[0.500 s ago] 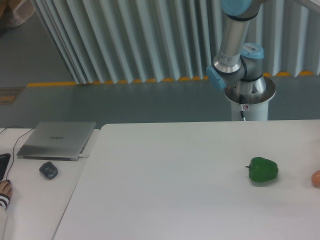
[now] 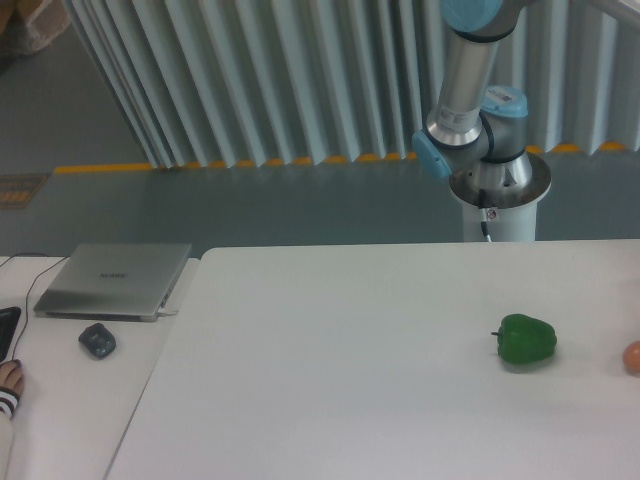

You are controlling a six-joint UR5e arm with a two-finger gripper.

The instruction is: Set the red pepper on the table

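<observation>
Camera view: fixed, looking across the table toward the arm base and a ribbed wall.
Near left edge: fingertips of a person's hand [image 2: 8, 378] with a striped cuff are seen on the side desk [image 2: 60, 420], beside a dark object cut off by the frame.
Mouse [image 2: 97, 340]: dark grey, set on the side desk, just in front of the laptop.
Laptop [image 2: 113, 280]: grey, lid closed, laid flat at the far part of the side desk; a thin cable is seen running from its left side.
Table [image 2: 330, 380]: large white top, adjoining the side desk on its right.
Green pepper [image 2: 526, 339]: laid on its side on the right part of the table, stem pointed left.
Orange-pink fruit [image 2: 632, 357]: only partly seen at the right frame edge, on the table, near the green pepper but apart from it.
Red pepper: not seen anywhere in frame; its position cannot be told.
Arm [image 2: 468, 90]: silver tube with blue joint caps, mounted on a white pedestal [image 2: 497, 210] behind the table's far edge; upper links are cut off by the top of the frame.
Pincer: out of frame; opening and contents cannot be told.
Floor: grey, with a yellow line [image 2: 200, 165] marked along the foot of the wall.
</observation>
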